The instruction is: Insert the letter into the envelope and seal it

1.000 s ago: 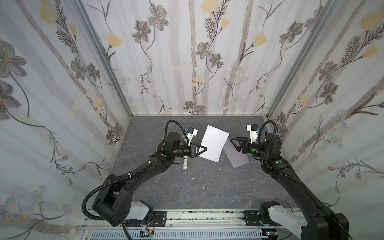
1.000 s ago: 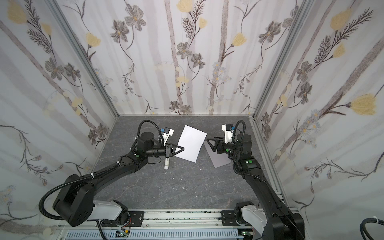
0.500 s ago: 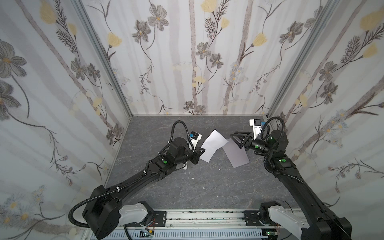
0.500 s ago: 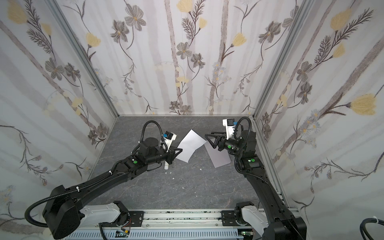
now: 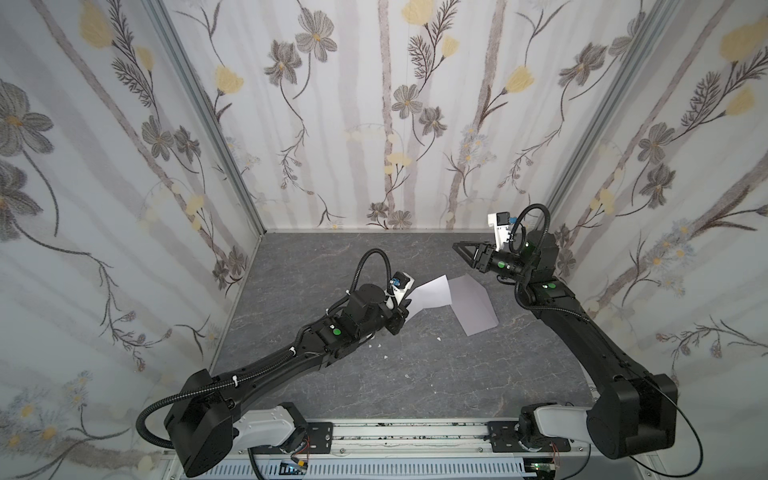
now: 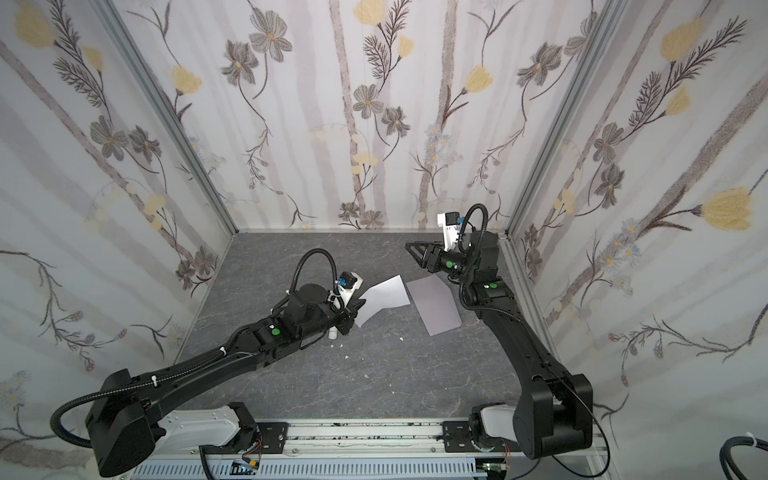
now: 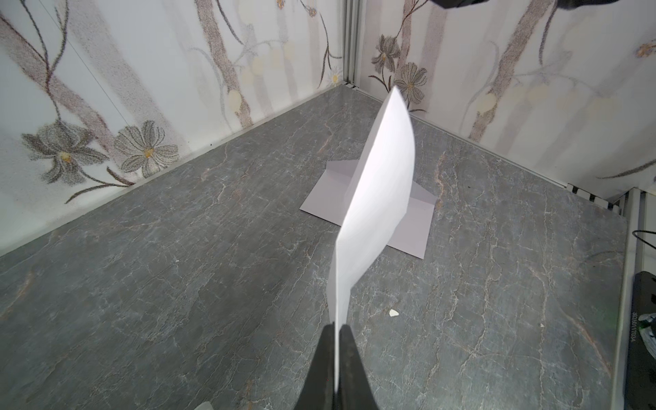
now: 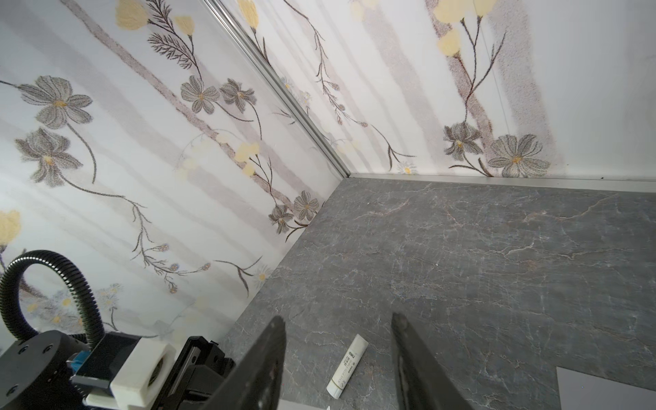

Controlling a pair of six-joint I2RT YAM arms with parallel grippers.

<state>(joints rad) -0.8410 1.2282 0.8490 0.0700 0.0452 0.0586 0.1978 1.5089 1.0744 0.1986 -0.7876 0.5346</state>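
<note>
One sheet leads the job: the letter (image 7: 380,198) stands on edge above the surface (image 5: 415,382), its near border pinched in the left gripper (image 7: 337,324), whose jaws are clamped tight on the paper. Its far end reaches over the envelope (image 7: 411,230), which lies flat with its flap seemingly opened out; I cannot tell whether the two touch. The sheet bows, so the leading edge probably needs lowering slowly, square to the envelope's mouth, with something pinning the envelope down. The right gripper (image 5: 463,249) hovers high near the back wall, jaws parted and empty, and looks free for that. A glue stick (image 8: 348,365) lies by the left arm, clear of the path, and small white scraps (image 5: 385,357) dot the surface.
</note>
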